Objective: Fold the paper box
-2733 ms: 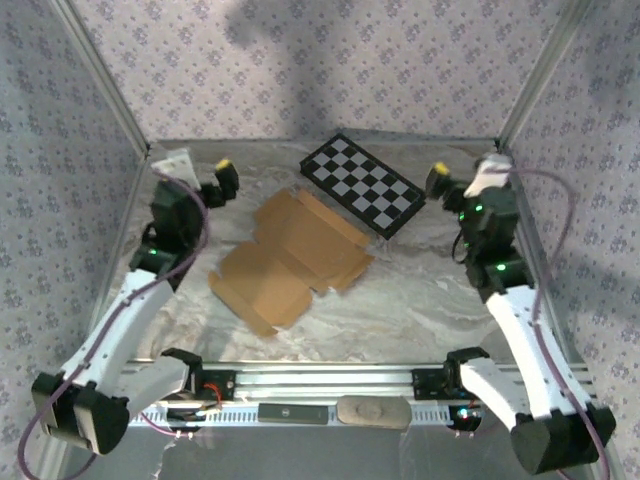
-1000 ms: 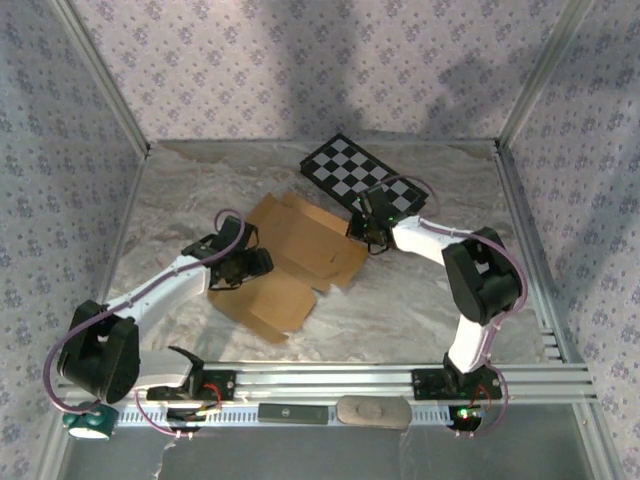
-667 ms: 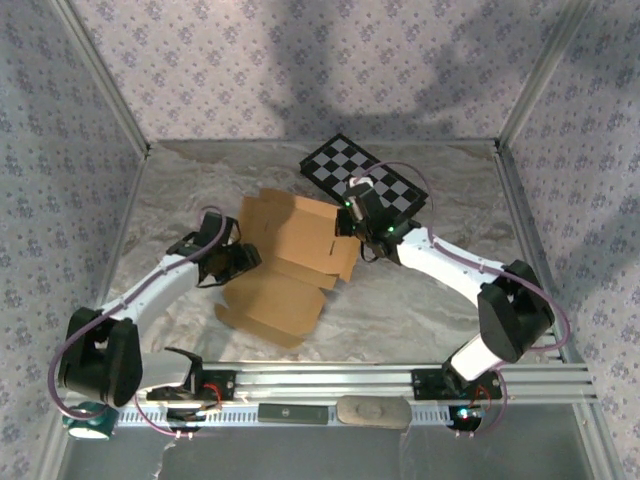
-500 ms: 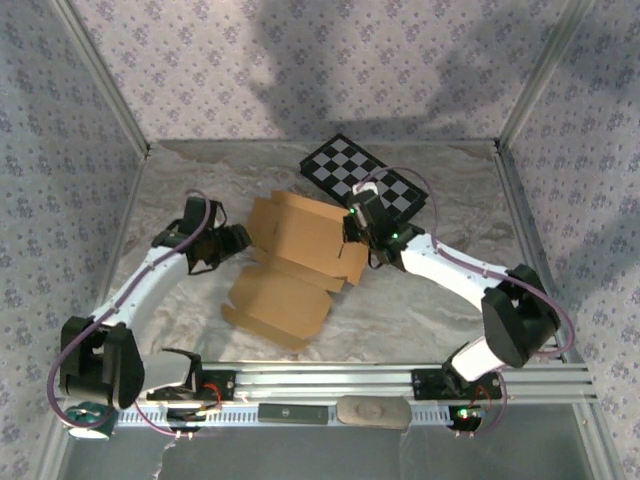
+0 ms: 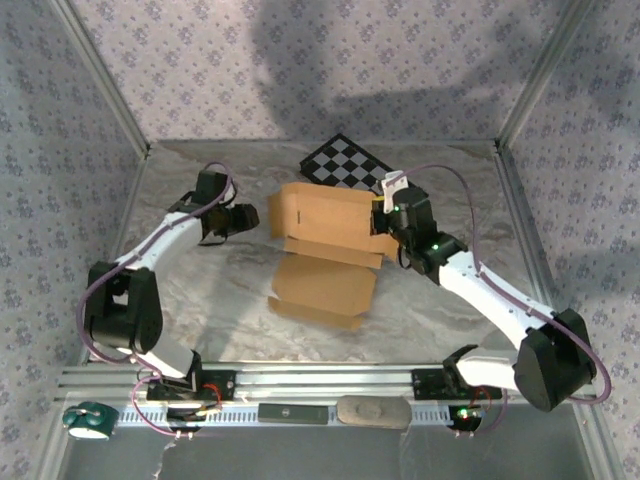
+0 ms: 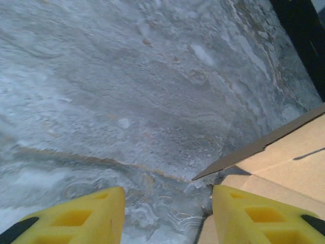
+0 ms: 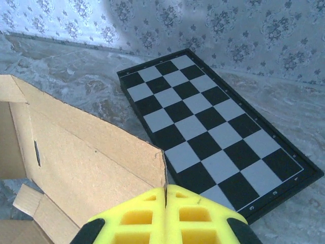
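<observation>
Top external: right hand (image 5: 385,214) clenched on the box (image 5: 325,240), left hand (image 5: 243,220) released beside it.

We see the box in the middle of the worktop (image 5: 200,300). Its near panel lies flat and its far panel stands up just in front of the checkerboard (image 5: 345,162). In the right wrist view the yellow pads (image 7: 137,216) meet on the raised panel's thin edge. In the left wrist view the left hand's fingers stand apart with bare worktop between them, and the box's corner is just beside the right one. We judge the card light and stiff, bending only at its creases and easily dented or torn near the slots. It is best taken at a flap edge close to a crease. The marbled worktop looks slick, so the sheet may slide unless pinned. Patterned walls (image 5: 300,70) close in on three sides.
</observation>
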`<act>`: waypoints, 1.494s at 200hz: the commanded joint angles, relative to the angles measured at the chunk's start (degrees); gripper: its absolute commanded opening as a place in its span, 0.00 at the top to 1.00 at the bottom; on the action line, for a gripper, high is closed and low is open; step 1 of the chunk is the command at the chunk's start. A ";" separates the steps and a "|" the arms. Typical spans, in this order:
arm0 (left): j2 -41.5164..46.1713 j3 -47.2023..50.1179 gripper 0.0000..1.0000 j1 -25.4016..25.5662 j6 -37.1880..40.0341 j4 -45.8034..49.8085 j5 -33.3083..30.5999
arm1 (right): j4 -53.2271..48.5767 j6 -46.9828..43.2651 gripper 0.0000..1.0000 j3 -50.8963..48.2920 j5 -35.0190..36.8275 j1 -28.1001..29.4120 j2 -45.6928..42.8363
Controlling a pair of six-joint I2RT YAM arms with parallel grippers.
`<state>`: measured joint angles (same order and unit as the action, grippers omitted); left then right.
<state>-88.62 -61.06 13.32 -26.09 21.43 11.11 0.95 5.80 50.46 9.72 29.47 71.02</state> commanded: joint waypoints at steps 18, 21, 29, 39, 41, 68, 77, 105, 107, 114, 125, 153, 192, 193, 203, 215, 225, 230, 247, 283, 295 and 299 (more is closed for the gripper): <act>-0.64 2.48 0.48 3.49 8.19 -15.22 7.58 | -0.06 -4.05 1.00 0.94 -8.70 -3.73 0.34; -0.93 2.48 0.48 3.59 8.39 -15.72 7.76 | -0.09 -4.05 1.00 0.97 -9.12 -3.99 0.34; -1.66 3.01 0.47 3.64 8.74 -17.62 9.05 | -0.17 -4.20 1.00 1.08 -9.85 -4.68 0.38; -2.74 3.64 0.47 3.64 9.40 -19.77 9.86 | -0.46 -4.34 1.00 1.35 -10.56 -5.20 0.43; -2.95 3.72 0.47 3.64 9.57 -20.09 9.84 | -0.54 -4.38 1.00 1.43 -10.89 -5.39 0.43; -7.37 1.71 0.46 2.87 11.33 -20.71 10.67 | -1.60 -4.88 1.00 2.06 -13.63 -6.73 0.68; -8.65 0.53 0.46 2.85 11.90 -20.35 10.49 | -1.77 -4.87 1.00 2.10 -14.29 -7.24 0.83; -10.99 -1.20 0.45 2.44 12.68 -20.84 9.38 | -1.98 -4.62 1.00 2.23 -15.85 -8.20 1.73; -11.14 -1.22 0.45 2.33 12.72 -20.95 9.68 | -2.06 -4.72 1.00 2.20 -15.86 -8.16 1.79; -11.64 -1.42 0.45 2.24 12.73 -21.51 11.18 | -2.05 -4.75 1.00 2.19 -15.95 -8.20 1.92; -12.54 -1.79 0.45 2.28 12.65 -22.71 13.98 | -2.02 -4.79 1.00 2.11 -16.03 -8.24 2.07; -14.54 -2.70 0.48 2.93 12.49 -24.52 16.47 | -1.70 -4.79 1.00 1.99 -16.01 -8.52 2.57; -16.20 -4.48 0.78 4.02 13.28 -22.09 16.26 | -1.23 -4.67 1.00 2.00 -16.39 -8.84 3.05; -16.17 -4.50 0.79 4.05 13.31 -22.02 16.24 | -1.18 -4.66 1.00 2.01 -16.35 -8.83 3.10; -16.25 -4.22 0.86 4.53 13.19 -22.04 15.52 | -1.07 -4.49 1.00 2.01 -16.32 -8.82 3.40; -15.58 -3.32 0.97 5.25 13.34 -22.13 13.77 | -0.89 -4.27 1.00 1.88 -16.19 -8.71 3.51; -14.57 -2.26 1.00 5.89 13.35 -22.43 11.45 | -0.86 -4.14 1.00 1.77 -15.50 -8.39 3.51; -14.05 -1.68 1.00 6.13 13.28 -22.59 10.08 | -0.85 -4.13 1.00 1.67 -14.99 -8.22 3.43; -11.75 0.94 1.00 6.55 12.82 -23.89 7.38 | -0.52 -3.79 1.00 1.17 -13.74 -7.74 3.01; -4.23 9.57 1.00 7.30 12.18 -30.95 2.08 | -1.27 -3.62 1.00 0.44 -10.99 -6.40 1.69; -1.52 13.36 1.00 7.80 13.54 -35.28 1.10 | -2.34 -3.14 0.91 0.34 -9.96 -6.35 1.19; -0.70 14.66 1.00 8.06 14.21 -36.72 0.68 | -2.97 -3.09 0.86 0.45 -9.69 -6.28 0.95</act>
<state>-94.63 -51.86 20.45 -13.50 -6.76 16.34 -0.25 2.07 50.83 -3.16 22.83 74.00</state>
